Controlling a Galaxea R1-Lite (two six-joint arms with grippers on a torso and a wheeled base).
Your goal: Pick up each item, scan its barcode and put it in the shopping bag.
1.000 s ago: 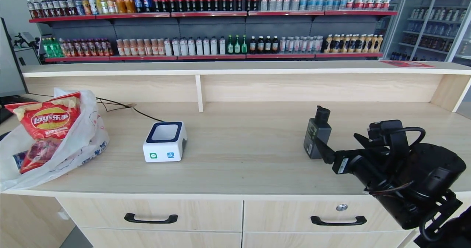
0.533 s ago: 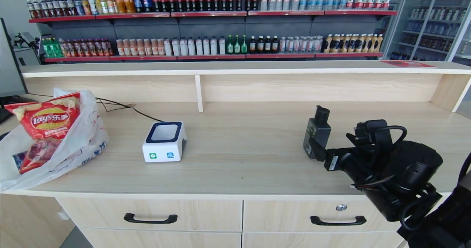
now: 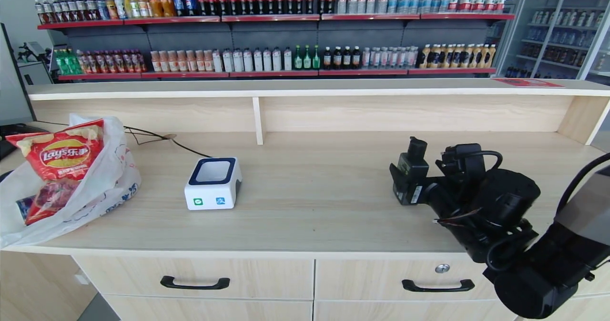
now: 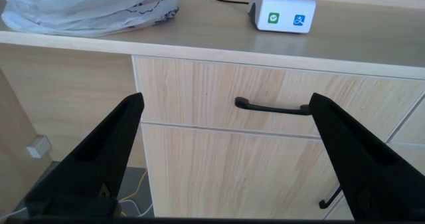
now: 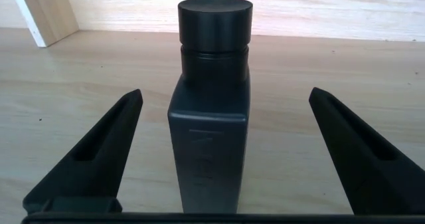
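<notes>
A dark grey bottle (image 3: 411, 166) with a black cap stands upright on the right part of the wooden counter (image 3: 314, 192). My right gripper (image 3: 405, 180) is open, with the bottle (image 5: 212, 144) standing between its two fingers (image 5: 93, 164) and a gap on each side. A white scanner (image 3: 213, 184) with a dark blue rim sits left of the middle. The white shopping bag (image 3: 107, 178) lies at the counter's left end with a red chips bag (image 3: 62, 152) in it. My left gripper (image 4: 226, 101) is open, low in front of the drawers.
A black cable (image 3: 157, 137) runs from the scanner toward the back left. A raised wooden ledge (image 3: 305, 90) with a divider (image 3: 258, 121) borders the counter's far side. Drawers with black handles (image 4: 272, 106) are below the front edge. Drink shelves fill the background.
My right gripper has moved forward and left to the bottle, so its fingers now stand on either side of it. The bottle, scanner and bag have stayed put.
</notes>
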